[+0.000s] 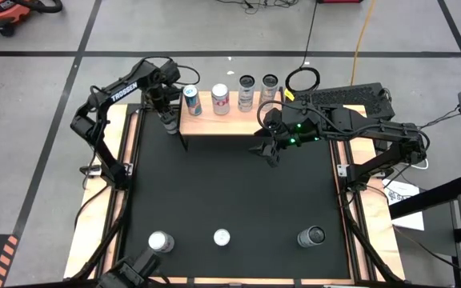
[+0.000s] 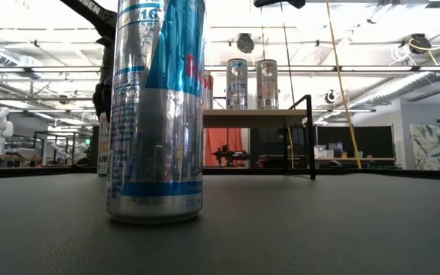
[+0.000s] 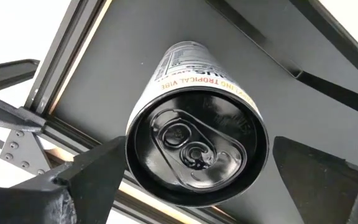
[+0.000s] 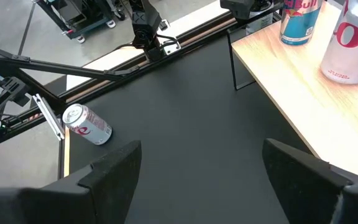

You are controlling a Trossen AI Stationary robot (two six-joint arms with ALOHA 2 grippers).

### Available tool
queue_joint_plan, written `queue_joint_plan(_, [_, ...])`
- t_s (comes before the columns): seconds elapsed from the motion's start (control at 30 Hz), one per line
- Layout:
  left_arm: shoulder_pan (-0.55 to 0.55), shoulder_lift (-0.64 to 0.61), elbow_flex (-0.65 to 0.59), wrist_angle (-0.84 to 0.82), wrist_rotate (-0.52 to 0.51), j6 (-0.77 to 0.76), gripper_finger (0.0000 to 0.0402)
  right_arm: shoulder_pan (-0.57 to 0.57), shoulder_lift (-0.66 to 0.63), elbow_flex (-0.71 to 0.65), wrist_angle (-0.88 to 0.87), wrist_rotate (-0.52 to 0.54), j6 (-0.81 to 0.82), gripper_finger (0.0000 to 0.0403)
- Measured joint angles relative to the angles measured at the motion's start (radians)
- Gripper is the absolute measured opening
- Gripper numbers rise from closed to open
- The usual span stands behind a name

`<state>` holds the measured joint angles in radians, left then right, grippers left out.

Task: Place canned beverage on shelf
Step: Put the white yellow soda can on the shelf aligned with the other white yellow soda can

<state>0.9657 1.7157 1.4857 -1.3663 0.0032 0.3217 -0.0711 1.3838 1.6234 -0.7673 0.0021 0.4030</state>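
On the black table [image 1: 230, 200] I see the shelf [image 1: 214, 122] at the far edge. My left hand [image 1: 169, 122] is spread wide around an upright can [image 3: 197, 124] off the shelf's left end, fingers apart from it. My right hand [image 1: 269, 152], open and empty, hovers near the shelf's right end.

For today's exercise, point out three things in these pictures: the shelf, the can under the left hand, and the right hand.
shelf [image 1: 232, 120]: high view, bare wood top near its front edge.
can [image 3: 197, 146]: left wrist view, its black lid.
left hand [image 3: 191, 168]: left wrist view, between the fingertips.
right hand [image 4: 201, 163]: right wrist view, between the fingertips.

Overhead, table-level, two wrist views
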Motion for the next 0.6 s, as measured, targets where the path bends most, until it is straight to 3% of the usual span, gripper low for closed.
queue_joint_plan(0.6, [0.000, 0.000, 0.000, 0.004, -0.001, -0.019, 0.0388, 0.000, 0.000, 0.000, 0.000, 0.000, -0.004, 0.0315])
